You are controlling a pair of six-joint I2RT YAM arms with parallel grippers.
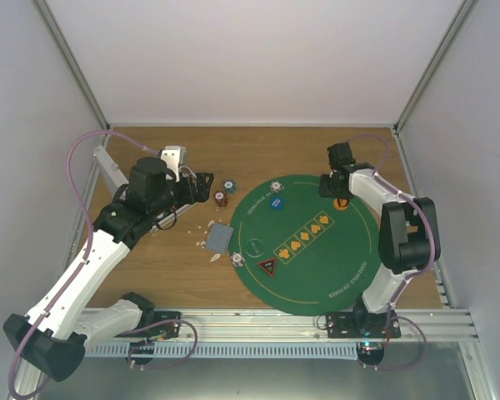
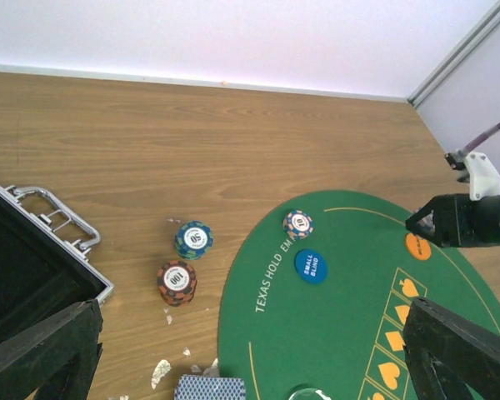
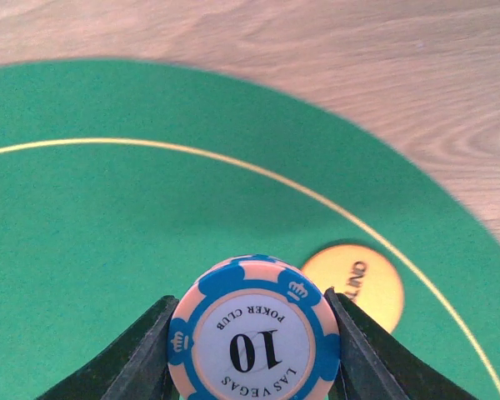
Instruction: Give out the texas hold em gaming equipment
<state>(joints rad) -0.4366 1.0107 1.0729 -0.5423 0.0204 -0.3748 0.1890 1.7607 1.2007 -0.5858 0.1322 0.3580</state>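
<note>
Right gripper [image 3: 254,346]: clenched on a blue-and-salmon poker chip [image 3: 254,332], its fingers [image 3: 133,362] pressed to opposite rims and the face marked 10 turned toward the wrist camera. It is held over the green felt mat [image 1: 333,267] at the mat's 1 o'clock, just beside the orange marker token [image 3: 358,282], which lies flat on the felt; the held chip is clear of the felt. Left gripper [image 1: 205,187]: released, jaws spread wide with nothing between them, over bare wood off the mat's 10 o'clock. On the mat: a second 10 chip [image 2: 298,223] near the rim at 11 o'clock; a blue SMALL BLIND token [image 2: 311,266] just inward of it; a red-triangle token [image 1: 267,267] at 8 o'clock; a rim chip [image 1: 237,258] at 9 o'clock. On the wood off 10 o'clock: a teal 50 chip stack [image 2: 192,239] and a red-brown 100 chip stack [image 2: 177,282], near each other but apart. Off 9 o'clock: a deck of grey-blue-backed cards [image 1: 220,239], face down, close to the mat's edge, with small white scraps [image 1: 215,257] around it. Farther out at 10 o'clock: a silver metal case [image 2: 33,275], open, with a dark interior and its handle showing.
</note>
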